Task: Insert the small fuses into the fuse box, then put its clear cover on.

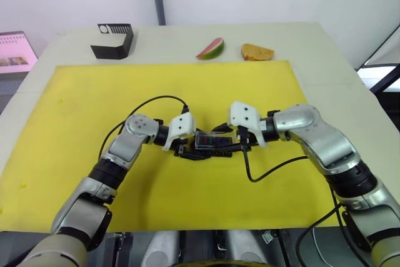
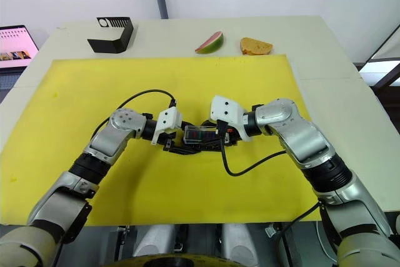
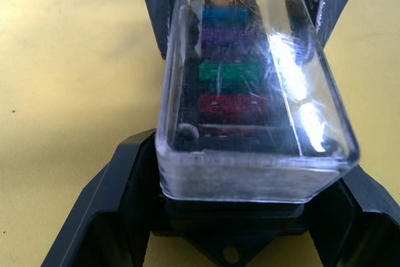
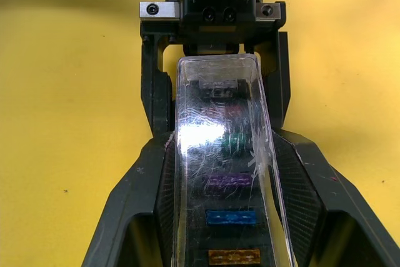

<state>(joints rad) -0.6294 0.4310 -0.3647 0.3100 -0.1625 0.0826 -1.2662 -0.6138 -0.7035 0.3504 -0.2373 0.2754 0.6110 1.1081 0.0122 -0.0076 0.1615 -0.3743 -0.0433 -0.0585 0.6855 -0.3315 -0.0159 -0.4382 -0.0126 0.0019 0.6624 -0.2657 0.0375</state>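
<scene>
The left gripper (image 1: pixel 182 146) pinches one end of the fuse box (image 3: pixel 228 232), likely steadying it; between both grippers, the clear cover (image 3: pixel 250 92) sits over the small fuses (image 3: pixel 232 72), all slotted in; the right gripper (image 1: pixel 240 144) clamps the other end, probably pressing the cover home.

Nothing readable anywhere, honestly.
Just pinkish rows too blurry to make out on the screen (image 2: pixel 17 43) off the table's far left corner; plain white stripes on the black holder (image 2: pixel 111 34), no letters or numbers.
</scene>
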